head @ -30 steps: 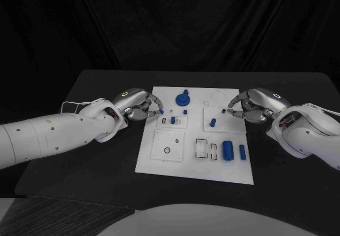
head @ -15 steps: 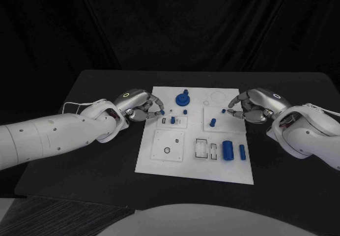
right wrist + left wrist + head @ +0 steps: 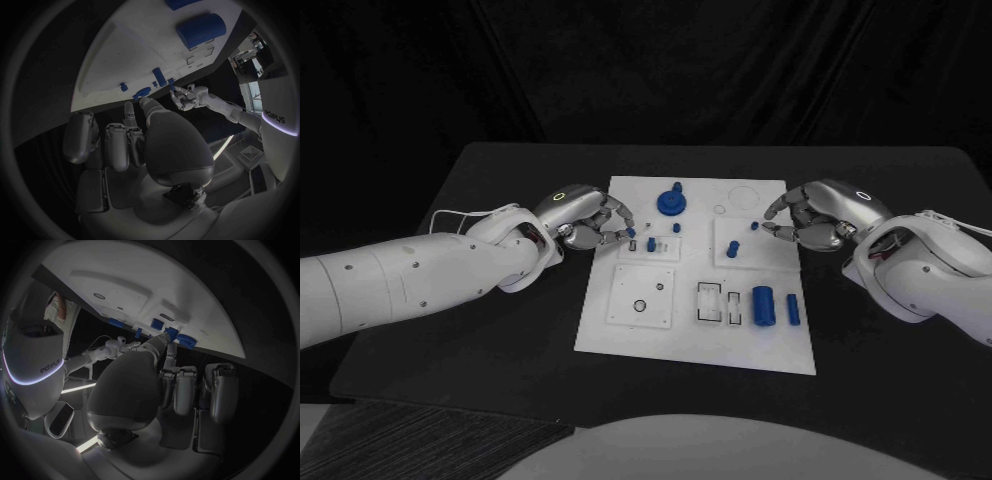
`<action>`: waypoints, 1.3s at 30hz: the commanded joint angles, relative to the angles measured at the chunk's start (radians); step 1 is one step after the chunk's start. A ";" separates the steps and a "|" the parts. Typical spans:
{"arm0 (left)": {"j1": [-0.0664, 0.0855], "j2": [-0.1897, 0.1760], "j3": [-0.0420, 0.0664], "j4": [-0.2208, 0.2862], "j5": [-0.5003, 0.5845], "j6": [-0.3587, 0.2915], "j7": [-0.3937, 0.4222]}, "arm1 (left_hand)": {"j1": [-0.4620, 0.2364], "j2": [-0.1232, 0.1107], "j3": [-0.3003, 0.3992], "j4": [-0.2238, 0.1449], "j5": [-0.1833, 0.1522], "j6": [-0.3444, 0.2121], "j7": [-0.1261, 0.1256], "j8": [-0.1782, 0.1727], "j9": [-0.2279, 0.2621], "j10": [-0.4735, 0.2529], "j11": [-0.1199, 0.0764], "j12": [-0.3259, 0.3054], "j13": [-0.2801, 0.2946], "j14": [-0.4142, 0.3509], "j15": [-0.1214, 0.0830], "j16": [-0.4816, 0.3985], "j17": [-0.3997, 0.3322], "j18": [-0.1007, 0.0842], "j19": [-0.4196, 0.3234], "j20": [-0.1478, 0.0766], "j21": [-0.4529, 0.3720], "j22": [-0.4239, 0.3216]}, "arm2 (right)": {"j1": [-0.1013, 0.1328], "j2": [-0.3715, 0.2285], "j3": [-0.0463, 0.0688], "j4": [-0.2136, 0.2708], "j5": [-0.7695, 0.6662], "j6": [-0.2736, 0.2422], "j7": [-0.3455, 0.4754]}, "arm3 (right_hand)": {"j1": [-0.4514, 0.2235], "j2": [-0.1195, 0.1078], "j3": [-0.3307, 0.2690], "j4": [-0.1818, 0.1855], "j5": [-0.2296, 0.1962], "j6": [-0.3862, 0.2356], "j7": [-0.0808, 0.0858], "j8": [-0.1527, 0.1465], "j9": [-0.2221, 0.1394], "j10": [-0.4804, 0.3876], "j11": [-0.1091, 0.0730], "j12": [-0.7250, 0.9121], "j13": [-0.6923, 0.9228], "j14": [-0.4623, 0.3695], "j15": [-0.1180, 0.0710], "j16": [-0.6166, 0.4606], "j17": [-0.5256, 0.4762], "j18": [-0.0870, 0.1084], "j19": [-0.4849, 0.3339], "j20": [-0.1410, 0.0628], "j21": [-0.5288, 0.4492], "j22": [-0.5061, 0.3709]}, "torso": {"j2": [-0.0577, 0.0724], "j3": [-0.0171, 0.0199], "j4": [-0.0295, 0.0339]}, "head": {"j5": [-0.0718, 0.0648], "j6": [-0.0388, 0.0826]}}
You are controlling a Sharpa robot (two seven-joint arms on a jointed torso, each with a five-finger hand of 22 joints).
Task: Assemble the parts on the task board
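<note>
The white task board (image 3: 625,325) lies mid-table. On it are a round blue knob (image 3: 674,204), small blue pegs (image 3: 651,243) (image 3: 678,228) (image 3: 733,250), a thick blue cylinder (image 3: 764,305) and a slim one (image 3: 792,309). My left hand (image 3: 593,222) hovers at the board's left edge with its fingers curled in and a small blue peg in them, its thumb (image 3: 164,342) reaching toward the pegs (image 3: 171,332). My right hand (image 3: 813,216) is at the board's right edge. Its fingertips (image 3: 139,103) are just short of a small blue piece (image 3: 753,226) (image 3: 143,92).
The board has empty rectangular slots (image 3: 721,302) and a small ring (image 3: 640,305) in a square recess. Bare black table (image 3: 488,340) surrounds the board. Both white forearms (image 3: 401,280) (image 3: 935,275) lie over the table's sides.
My left hand has crept slightly right with the small peg by the board's left edge. The right hand and the other parts have stayed put.
</note>
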 commanded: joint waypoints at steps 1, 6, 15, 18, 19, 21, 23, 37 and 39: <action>-0.003 0.003 0.001 -0.002 -0.001 0.020 -0.007 | -0.008 -0.001 0.090 0.004 0.012 0.048 -0.005 0.067 0.074 0.105 -0.007 0.003 0.260 0.111 -0.001 0.014 0.267 -0.027 0.061 -0.001 0.008 0.255 | -0.002 -0.002 0.001 0.003 -0.002 -0.015 0.001 | 0.023 -0.007 0.035 0.000 0.025 0.006 0.004 0.013 -0.011 0.108 0.002 0.020 0.267 0.070 0.006 -0.019 0.079 0.041 0.006 0.004 -0.011 0.182 | 0.000 -0.0006 -0.0003 | 0.001 0.000; -0.006 0.004 0.001 -0.005 -0.001 0.025 -0.010 | -0.008 -0.001 0.090 0.004 0.012 0.048 -0.005 0.067 0.074 0.105 -0.007 0.003 0.260 0.111 -0.001 0.014 0.267 -0.027 0.061 -0.001 0.008 0.255 | -0.002 -0.003 0.001 0.003 -0.002 -0.015 0.001 | 0.023 -0.007 0.035 0.000 0.025 0.006 0.004 0.013 -0.011 0.108 0.002 0.020 0.267 0.070 0.006 -0.019 0.079 0.041 0.006 0.004 -0.011 0.182 | 0.000 0.0002 -0.0003 | 0.001 0.000; -0.009 0.008 0.001 -0.013 -0.001 0.030 -0.010 | -0.007 -0.001 0.090 0.004 0.011 0.047 -0.005 0.067 0.074 0.105 -0.007 0.003 0.260 0.111 -0.001 0.014 0.267 -0.027 0.060 -0.001 0.006 0.255 | -0.002 -0.004 0.001 0.004 -0.002 -0.014 0.001 | 0.023 -0.007 0.035 0.000 0.025 0.006 0.004 0.013 -0.011 0.108 0.002 0.020 0.267 0.070 0.006 -0.019 0.079 0.041 0.006 0.004 -0.011 0.182 | 0.000 -0.0001 -0.0001 | -0.001 0.000; -0.010 0.009 0.001 -0.015 -0.001 0.031 -0.010 | -0.007 -0.001 0.089 0.004 0.011 0.046 -0.005 0.067 0.074 0.105 -0.007 0.003 0.260 0.111 -0.001 0.014 0.267 -0.027 0.059 -0.002 0.005 0.254 | -0.002 -0.005 0.001 0.005 -0.002 -0.014 0.001 | 0.023 -0.007 0.035 0.000 0.025 0.006 0.004 0.013 -0.011 0.108 0.002 0.020 0.267 0.070 0.006 -0.019 0.079 0.041 0.006 0.004 -0.011 0.182 | 0.000 0.0003 0.0002 | -0.001 0.000; -0.010 0.009 0.001 -0.016 -0.001 0.031 -0.010 | -0.007 -0.001 0.089 0.004 0.011 0.046 -0.005 0.067 0.074 0.105 -0.007 0.003 0.260 0.111 -0.001 0.014 0.267 -0.027 0.059 -0.002 0.005 0.254 | -0.002 -0.005 0.001 0.005 -0.002 -0.013 0.001 | 0.023 -0.007 0.035 0.000 0.025 0.006 0.004 0.013 -0.011 0.108 0.002 0.020 0.267 0.070 0.006 -0.019 0.079 0.041 0.006 0.004 -0.011 0.182 | 0.000 0.0002 0.0003 | -0.001 0.000; -0.010 0.009 0.001 -0.017 -0.001 0.032 -0.010 | -0.007 -0.001 0.089 0.004 0.011 0.046 -0.005 0.067 0.074 0.105 -0.007 0.003 0.260 0.111 -0.001 0.014 0.267 -0.027 0.059 -0.002 0.005 0.254 | -0.002 -0.005 0.001 0.005 -0.002 -0.013 0.001 | 0.023 -0.007 0.035 0.000 0.025 0.006 0.004 0.013 -0.011 0.108 0.002 0.020 0.267 0.070 0.006 -0.019 0.079 0.041 0.006 0.004 -0.011 0.182 | 0.000 0.0000 0.0000 | 0.000 0.000; -0.010 0.009 0.001 -0.018 -0.001 0.033 -0.010 | -0.007 -0.001 0.089 0.004 0.011 0.046 -0.005 0.067 0.074 0.105 -0.007 0.003 0.260 0.111 -0.001 0.014 0.267 -0.027 0.059 -0.002 0.005 0.254 | -0.002 -0.005 0.001 0.005 -0.002 -0.012 0.001 | 0.023 -0.007 0.035 0.000 0.025 0.006 0.004 0.013 -0.011 0.108 0.002 0.020 0.267 0.070 0.006 -0.019 0.079 0.041 0.006 0.004 -0.011 0.182 | 0.000 -0.0002 -0.0004 | 0.000 0.000; -0.012 0.003 0.001 -0.022 -0.001 0.041 -0.013 | -0.006 0.000 0.089 0.004 0.010 0.045 -0.005 0.067 0.074 0.105 -0.007 0.003 0.260 0.111 -0.001 0.014 0.267 -0.026 0.058 -0.002 0.004 0.254 | -0.002 -0.005 0.001 0.005 -0.002 -0.009 0.000 | 0.023 -0.008 0.035 -0.001 0.026 0.007 0.004 0.013 -0.011 0.108 0.002 0.020 0.267 0.070 0.006 -0.019 0.079 0.041 0.005 0.004 -0.012 0.182 | 0.000 0.0001 0.0005 | -0.002 0.000; -0.012 0.002 0.001 -0.023 -0.001 0.044 -0.013 | -0.006 -0.001 0.087 0.003 0.009 0.044 -0.004 0.067 0.074 0.105 -0.006 0.003 0.260 0.111 -0.001 0.014 0.267 -0.026 0.057 -0.001 0.002 0.253 | -0.002 -0.005 0.001 0.005 -0.002 -0.009 0.000 | 0.023 -0.008 0.035 -0.001 0.026 0.007 0.004 0.013 -0.011 0.108 0.002 0.020 0.267 0.070 0.006 -0.019 0.079 0.041 0.005 0.004 -0.012 0.182 | 0.000 -0.0002 0.0006 | -0.002 0.000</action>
